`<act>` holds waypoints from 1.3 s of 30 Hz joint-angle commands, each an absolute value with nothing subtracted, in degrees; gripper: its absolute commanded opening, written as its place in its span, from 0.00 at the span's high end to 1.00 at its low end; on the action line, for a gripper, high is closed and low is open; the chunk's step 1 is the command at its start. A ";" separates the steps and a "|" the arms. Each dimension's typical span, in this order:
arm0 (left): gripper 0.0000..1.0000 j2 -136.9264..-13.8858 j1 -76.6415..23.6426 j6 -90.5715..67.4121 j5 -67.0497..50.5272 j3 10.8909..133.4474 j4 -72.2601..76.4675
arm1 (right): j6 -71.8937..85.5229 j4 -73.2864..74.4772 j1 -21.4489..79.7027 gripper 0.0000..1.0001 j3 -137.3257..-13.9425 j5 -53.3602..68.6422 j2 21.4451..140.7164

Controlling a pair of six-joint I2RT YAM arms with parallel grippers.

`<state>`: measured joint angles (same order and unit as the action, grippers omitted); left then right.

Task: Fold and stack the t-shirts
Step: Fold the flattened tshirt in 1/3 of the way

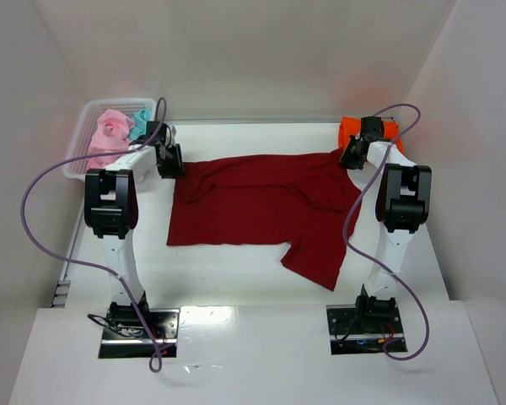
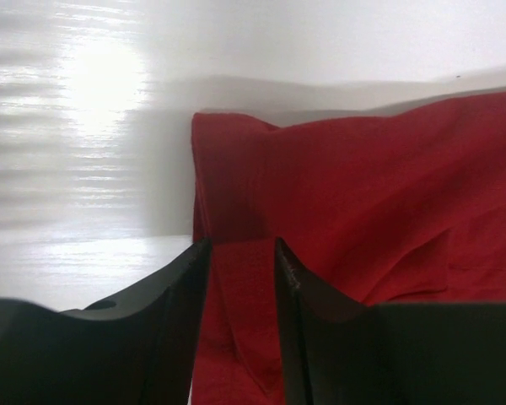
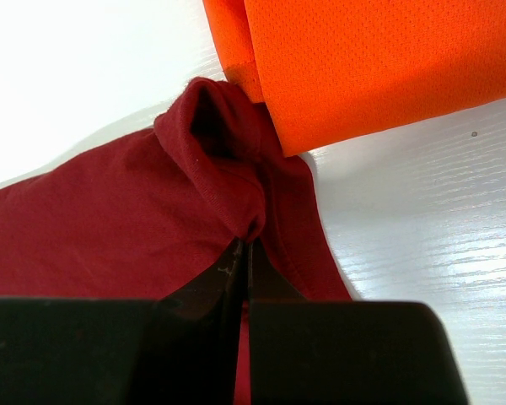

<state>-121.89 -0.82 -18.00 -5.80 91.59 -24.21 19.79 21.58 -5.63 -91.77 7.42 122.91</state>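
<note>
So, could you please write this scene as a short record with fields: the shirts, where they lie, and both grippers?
dark red t-shirt: spread on the table
orange t-shirt: folded, far right corner
basket: far left, holds a pink t-shirt and a teal t-shirt
left gripper: jaws apart, astride the dark red t-shirt's far left edge
right gripper: shut, pinching the dark red t-shirt's far right corner, beside the orange t-shirt

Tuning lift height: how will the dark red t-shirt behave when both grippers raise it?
Probably floppy: the dark red t-shirt bunches into a wad where the right gripper pinches it. Likely sags between grips, since it lies limp and creased by the left gripper. Pushed, it would probably wrinkle, not slide.
</note>
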 commanded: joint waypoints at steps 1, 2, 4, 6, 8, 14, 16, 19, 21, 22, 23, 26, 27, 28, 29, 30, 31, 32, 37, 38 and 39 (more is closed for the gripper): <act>0.58 -122.78 -0.62 -17.31 -8.35 91.32 -22.06 | 18.90 19.78 -5.36 0.95 -91.93 7.65 120.32; 0.58 -122.78 -0.62 -17.31 -8.35 91.32 -22.06 | 18.90 19.78 -5.36 0.95 -91.93 7.65 120.32; 0.61 -123.31 -0.62 -17.31 -8.96 91.84 -22.06 | 18.90 19.78 -5.36 0.95 -91.93 7.65 120.32; 0.64 -123.31 -0.62 -17.31 -9.58 91.85 -22.06 | 18.90 19.78 -5.36 0.95 -91.93 7.65 120.32; 0.70 -123.31 -0.62 -17.31 -9.58 91.85 -22.06 | 18.90 19.78 -5.36 0.95 -91.93 7.65 120.32; 0.79 -123.84 -0.62 -16.79 -8.44 92.46 -22.59 | 18.90 19.78 -5.36 0.95 -91.93 7.65 120.32; 0.79 -123.32 -0.62 -16.79 -7.73 92.46 -23.28 | 18.90 19.78 -5.36 0.95 -91.93 7.65 120.32; 0.52 -122.53 -0.62 -16.27 -5.72 92.99 -23.82 | 18.90 19.78 -5.36 0.95 -91.93 7.65 120.32; 0.44 -121.82 -0.62 -16.26 -5.10 92.46 -23.82 | 18.90 19.78 -5.36 0.95 -91.93 7.65 120.32; 0.41 -121.21 -0.62 -16.26 -4.31 92.46 -23.82 | 18.90 19.78 -5.36 0.95 -91.93 7.65 120.32; 0.38 -121.20 -0.62 -16.26 -4.31 92.46 -23.82 | 18.90 19.78 -5.36 0.95 -91.93 7.65 120.32; 0.35 -121.20 -0.62 -16.26 -4.31 92.46 -24.43 | 18.90 19.78 -5.36 0.95 -91.93 7.65 120.32; 0.35 -121.20 -0.62 -16.26 -4.31 92.46 -24.43 | 18.90 19.78 -5.36 0.95 -91.93 7.65 120.32; 0.34 -121.20 -0.62 -16.78 -3.78 91.94 -24.43 | 18.90 19.78 -5.36 0.95 -91.93 7.65 120.32; 0.34 -121.20 -0.62 -16.79 -3.78 91.93 -23.91 | 18.90 19.78 -5.36 0.95 -91.93 7.65 120.32; 0.34 -121.20 -0.62 -16.79 -3.78 91.93 -23.91 | 18.90 19.78 -5.36 0.95 -91.93 7.65 120.32; 0.34 -120.68 -0.62 -16.79 -3.26 91.93 -23.91 | 18.90 19.78 -5.36 0.95 -91.93 7.65 120.32; 0.34 -120.67 -0.62 -16.79 -3.25 91.93 -23.91 | 18.90 19.78 -5.36 0.95 -91.93 7.65 120.32; 0.34 -119.53 -0.62 -16.79 -2.11 91.93 -23.91 | 18.90 19.78 -5.36 0.95 -91.93 7.65 120.32; 0.34 -119.53 -0.62 -16.79 -2.11 91.93 -23.91 | 18.90 19.78 -5.36 0.95 -91.93 7.65 120.32; 0.34 -119.01 -0.62 -16.79 -2.11 91.93 -23.91 | 18.90 19.78 -5.36 0.95 -91.93 7.65 120.32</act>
